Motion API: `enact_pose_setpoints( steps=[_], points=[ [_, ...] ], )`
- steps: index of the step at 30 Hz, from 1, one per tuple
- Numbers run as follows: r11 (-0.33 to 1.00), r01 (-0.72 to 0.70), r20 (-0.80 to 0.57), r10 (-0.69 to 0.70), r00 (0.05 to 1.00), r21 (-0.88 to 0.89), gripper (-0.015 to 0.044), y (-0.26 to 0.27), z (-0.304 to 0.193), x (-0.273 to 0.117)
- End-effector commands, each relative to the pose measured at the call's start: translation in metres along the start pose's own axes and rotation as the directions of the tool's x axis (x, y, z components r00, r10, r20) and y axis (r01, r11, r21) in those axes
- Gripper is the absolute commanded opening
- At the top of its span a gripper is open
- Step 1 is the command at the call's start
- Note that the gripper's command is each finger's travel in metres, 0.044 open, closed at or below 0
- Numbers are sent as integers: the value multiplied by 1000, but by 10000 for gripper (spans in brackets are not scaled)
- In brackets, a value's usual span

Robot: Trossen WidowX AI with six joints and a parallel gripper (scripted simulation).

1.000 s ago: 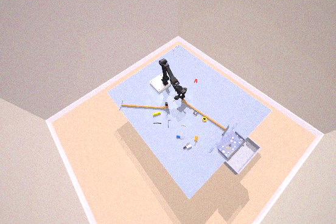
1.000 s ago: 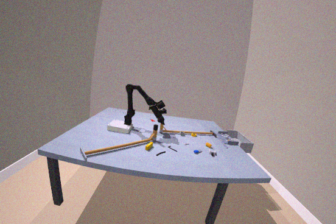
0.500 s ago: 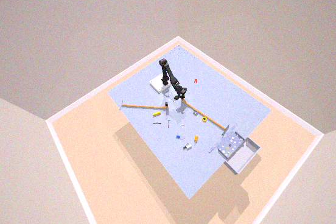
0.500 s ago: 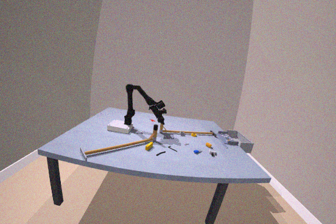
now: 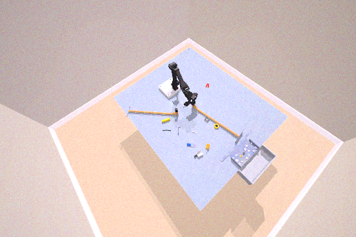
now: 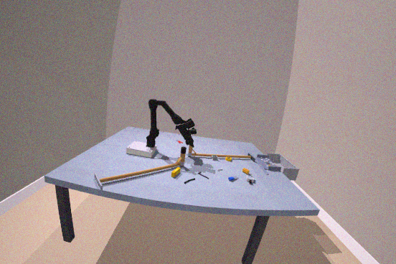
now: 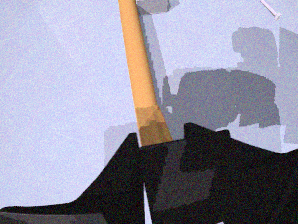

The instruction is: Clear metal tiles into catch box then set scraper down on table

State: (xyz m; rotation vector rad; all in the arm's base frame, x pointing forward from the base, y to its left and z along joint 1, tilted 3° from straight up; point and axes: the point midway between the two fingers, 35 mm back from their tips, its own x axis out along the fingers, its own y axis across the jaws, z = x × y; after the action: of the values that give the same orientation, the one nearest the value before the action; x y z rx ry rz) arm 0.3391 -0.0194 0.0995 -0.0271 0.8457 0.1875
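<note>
Wooden and long, the scraper is in your claw, which is closed down to a narrow gap around the grip at its near end. Its shaft runs out low across the worktop, and its blade is beside the near side of the bench plate, at the edge farthest from the arm's base. You can see the tiles scattered on the plate, with the catch box just beyond, past that edge.

So you look to be at the pick-up step, grip made and sweeping still to do. Next, lift just enough to free the blade, then bring it in line with the plate before you push towards the box. You cannot tell from here whether the blade already clears the worktop. Watch the tape roll and the small grey piece close beside the shaft; a sideways swing could catch them. With so much length ahead of the grip, expect the far end to sag or twist, so move slowly. Leave the other scraper by the opposite edge alone.
</note>
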Motion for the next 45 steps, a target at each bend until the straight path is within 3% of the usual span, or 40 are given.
enact_pose_setpoints(
  steps=[1, 45],
  points=[
    [999, 47, 4, -47, 999, 4, 0, -16, 3, -1],
    [993, 98, 0, -99, 995, 62, 0, -70, 3, -5]
  ],
)
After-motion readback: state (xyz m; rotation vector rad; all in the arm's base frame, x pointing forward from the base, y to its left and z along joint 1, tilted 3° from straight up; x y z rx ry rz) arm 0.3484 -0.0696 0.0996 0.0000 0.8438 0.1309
